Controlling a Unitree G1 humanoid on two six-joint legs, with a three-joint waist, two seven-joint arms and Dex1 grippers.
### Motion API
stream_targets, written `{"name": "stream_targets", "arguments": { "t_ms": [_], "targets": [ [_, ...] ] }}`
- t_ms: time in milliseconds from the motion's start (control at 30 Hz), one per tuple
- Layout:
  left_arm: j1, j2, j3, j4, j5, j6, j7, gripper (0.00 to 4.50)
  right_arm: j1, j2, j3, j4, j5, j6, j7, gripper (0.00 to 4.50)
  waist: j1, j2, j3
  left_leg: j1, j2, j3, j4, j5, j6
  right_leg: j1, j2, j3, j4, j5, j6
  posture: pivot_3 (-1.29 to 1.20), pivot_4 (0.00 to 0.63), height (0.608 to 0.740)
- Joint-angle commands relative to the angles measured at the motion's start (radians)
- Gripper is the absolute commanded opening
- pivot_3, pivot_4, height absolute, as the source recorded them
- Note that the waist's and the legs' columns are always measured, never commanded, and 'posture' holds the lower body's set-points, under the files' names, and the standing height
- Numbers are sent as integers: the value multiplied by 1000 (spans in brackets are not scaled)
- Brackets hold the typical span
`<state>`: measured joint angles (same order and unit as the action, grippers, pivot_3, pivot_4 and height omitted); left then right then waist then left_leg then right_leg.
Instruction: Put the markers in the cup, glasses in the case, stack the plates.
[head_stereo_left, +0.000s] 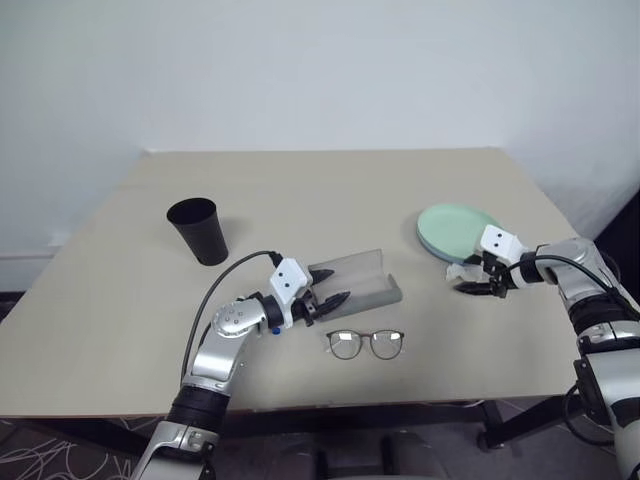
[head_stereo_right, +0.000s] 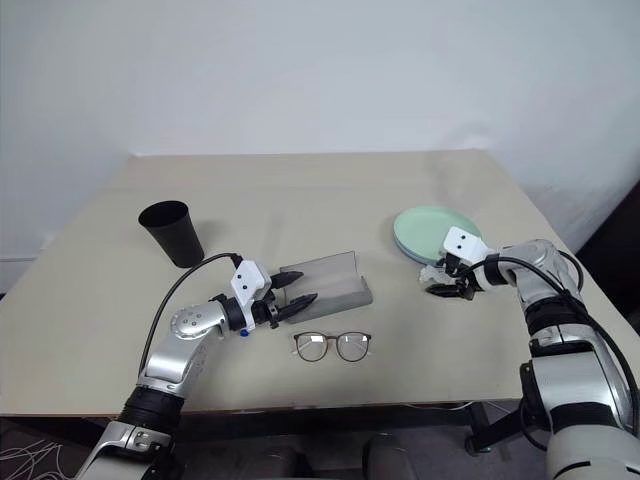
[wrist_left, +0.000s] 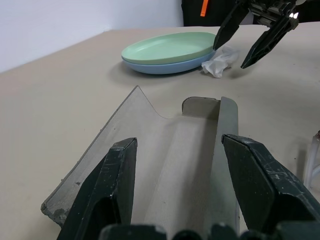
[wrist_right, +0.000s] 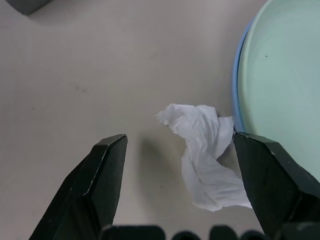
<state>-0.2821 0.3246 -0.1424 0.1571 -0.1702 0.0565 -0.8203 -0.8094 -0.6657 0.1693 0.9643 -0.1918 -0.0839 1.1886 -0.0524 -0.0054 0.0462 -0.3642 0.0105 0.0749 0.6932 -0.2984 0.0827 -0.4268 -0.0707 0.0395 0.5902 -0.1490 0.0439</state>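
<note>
Grey and flat, the case (head_stereo_left: 358, 282) lies open on the table (head_stereo_left: 120, 300), right in front of my left gripper (head_stereo_left: 328, 299). Its jaws are about half open and hold nothing. From the left wrist view I look straight down the long trough of the case, so the jaws and the case line up.

Next I think the glasses (head_stereo_left: 366, 344) should go in the case. They lie flat on the table just beside the case, on the side nearer to me. Their long way runs left to right, about the same way as the case. They sit a little to the right of my left gripper and nearer to me than it. My left arm is much closer to them than my right arm, so I would use the left one. It would have to pull back and tip down to reach them.

My right gripper (head_stereo_left: 479, 287) is part open too, over a small crumpled white paper (wrist_right: 205, 157). The paper lies just beside the plates (head_stereo_left: 452, 232), which are already stacked, green on blue.

The black cup (head_stereo_left: 198, 230) stands up well off to the left. I cannot see a marker.
</note>
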Motion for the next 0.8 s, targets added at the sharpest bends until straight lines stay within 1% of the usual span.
{"name": "stream_targets", "arguments": {
  "t_ms": [33, 233, 267, 300, 367, 533, 600, 733, 800],
  "targets": [
    [-19, 1, 0, -18, -3, -16, -4, 2826, -4, -27, 5, -41, -1, -23, 0, 3645, 0, 0, 0, 0, 0, 0, 0, 0, 0, 0, 0, 0, 0, 0, 0, 0, 0, 732],
    [-20, 0, -1, -18, -3, -16, -4, 2826, -8, -29, 32, -6, -35, -49, -65, 3645, 0, 0, 0, 0, 0, 0, 0, 0, 0, 0, 0, 0, 0, 0, 0, 0, 0, 732],
    [-19, 0, -1, -19, -3, -15, -4, 2826, -9, -29, 34, -2, -37, -48, -69, 3287, 0, 0, 0, 0, 0, 0, 0, 0, 0, 0, 0, 0, 0, 0, 0, 0, 0, 732],
    [-19, 0, -1, -19, -3, -15, -4, 2826, -9, -29, 37, 4, -38, -47, -71, 3060, 0, 0, 0, 0, 0, 0, 0, 0, 0, 0, 0, 0, 0, 0, 0, 0, 0, 732],
    [-19, 0, -1, -20, -3, -15, -5, 2826, -9, -29, 41, 13, -41, -48, -74, 2445, 0, 0, 0, 0, 0, 0, 0, 0, 0, 0, 0, 0, 0, 0, 0, 0, 0, 732],
    [-21, -2, -1, -14, -2, -18, -6, 2826, -7, -30, 46, 24, -44, -55, -84, 699, 0, 0, 0, 0, 0, 0, 0, 0, 0, 0, 0, 0, 0, 0, 0, 0, 0, 732],
    [-22, -3, -2, -12, -2, -19, -7, 2826, -7, -33, 47, 23, -44, -58, -87, 77, 0, 0, 0, 0, 0, 0, 0, 0, 0, 0, 0, 0, 0, 0, 0, 0, 0, 732],
    [-25, -6, -3, -7, 0, -21, -8, 2826, -5, -41, 38, -1, -26, -67, -66, 31, 0, 0, 0, 0, 0, 0, 0, 0, 0, 0, 0, 0, 0, 0, 0, 0, 0, 732],
    [-26, -7, -2, -5, 0, -22, -9, 2826, -7, -38, 16, -28, 9, -67, -41, 31, 0, 0, 0, 0, 0, 0, 0, 0, 0, 0, 0, 0, 0, 0, 0, 0, 0, 732]
  ]
}}
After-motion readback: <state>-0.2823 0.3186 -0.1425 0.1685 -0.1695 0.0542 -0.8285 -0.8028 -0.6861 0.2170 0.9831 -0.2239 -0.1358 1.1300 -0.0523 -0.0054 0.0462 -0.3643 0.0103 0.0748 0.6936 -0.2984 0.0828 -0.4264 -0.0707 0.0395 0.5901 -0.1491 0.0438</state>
